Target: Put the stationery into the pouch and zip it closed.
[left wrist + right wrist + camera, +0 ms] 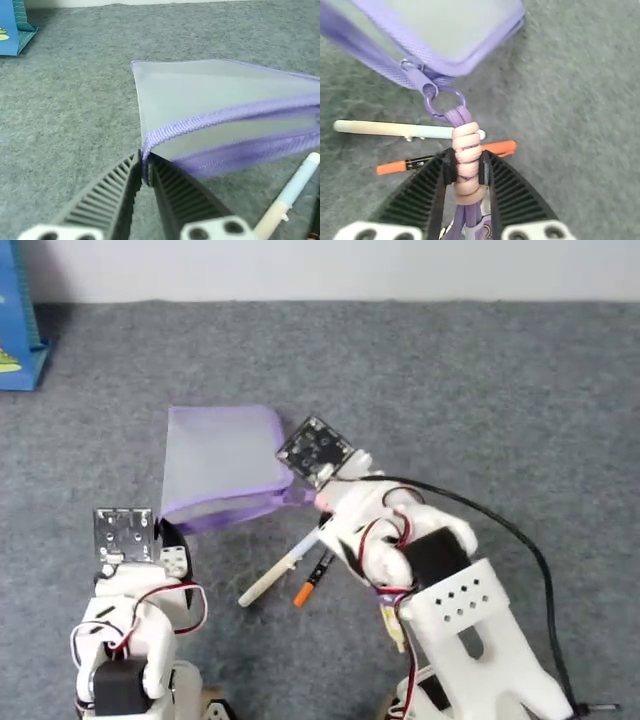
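Since the pouch (222,465) is pinned at both ends of its zip while the pens lie outside it, the step in hand is judged to be the working of the zip, most likely to open the mouth; whether the teeth are parted cannot be told. To be done well, the pull cord (465,150) is best drawn low along the line of the zip, so that the slider (415,75) runs instead of the pouch being lifted. The opposite corner should be held firm as an anchor and the fabric stretched taut between the two grips. The pouch is seen as a flat, translucent, lilac-grey sleeve with a woven purple zip band along its near side, soft and likely to buckle if slackened. It lies near the middle of the table (500,390), somewhat toward the left edge. The left gripper (145,172) is closed on the pouch's near left corner, at the end of the zip band. The right gripper (466,170) is clamped on the pull cord, which is wound with pink and hung from a purple ring on the slider. Just beside the pouch, toward the near edge, a white pen (275,575) and an orange-tipped pen (312,580) are laid side by side, ungripped. A blue box (15,330) is set at the far left corner
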Controlling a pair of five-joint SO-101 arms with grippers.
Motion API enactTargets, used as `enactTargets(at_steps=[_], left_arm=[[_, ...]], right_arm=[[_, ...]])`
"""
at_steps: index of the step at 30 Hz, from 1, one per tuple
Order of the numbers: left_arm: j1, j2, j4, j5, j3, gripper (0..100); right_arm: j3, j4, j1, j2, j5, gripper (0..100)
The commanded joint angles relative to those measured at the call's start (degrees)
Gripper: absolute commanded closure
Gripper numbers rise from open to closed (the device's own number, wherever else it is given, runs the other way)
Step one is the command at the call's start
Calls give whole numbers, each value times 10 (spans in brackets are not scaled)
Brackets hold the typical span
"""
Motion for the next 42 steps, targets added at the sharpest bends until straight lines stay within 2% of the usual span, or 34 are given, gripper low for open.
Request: enactTargets(at_steps=[1,5,10,19,26,29,35,40,42], left_arm=[[-12,-7,-14,-6,-2,988],[-12,-7,-14,-6,-2,988],[-11,-7,-16,-7,-2,988],[-10,-7,-18,-7,-3,978],[-10,-7,-15,-4,2,771],[-10,-7,-30,29,16,729],[-8,-7,-81,36,47,727],[45,-7,-79,33,73,733],[48,-7,-79,29,75,769]], right_arm=[[-8,-11,43,-18,8,991],[-8,-7,55,-28,8,991],[-5,34,55,-116,8,991],[27,58,-4,-187,6,991],[28,59,-7,-187,5,991],[28,61,-7,-187,5,991],[28,63,-7,-187,4,991],[28,64,-4,-193,4,991],[28,64,-3,-193,5,991]])
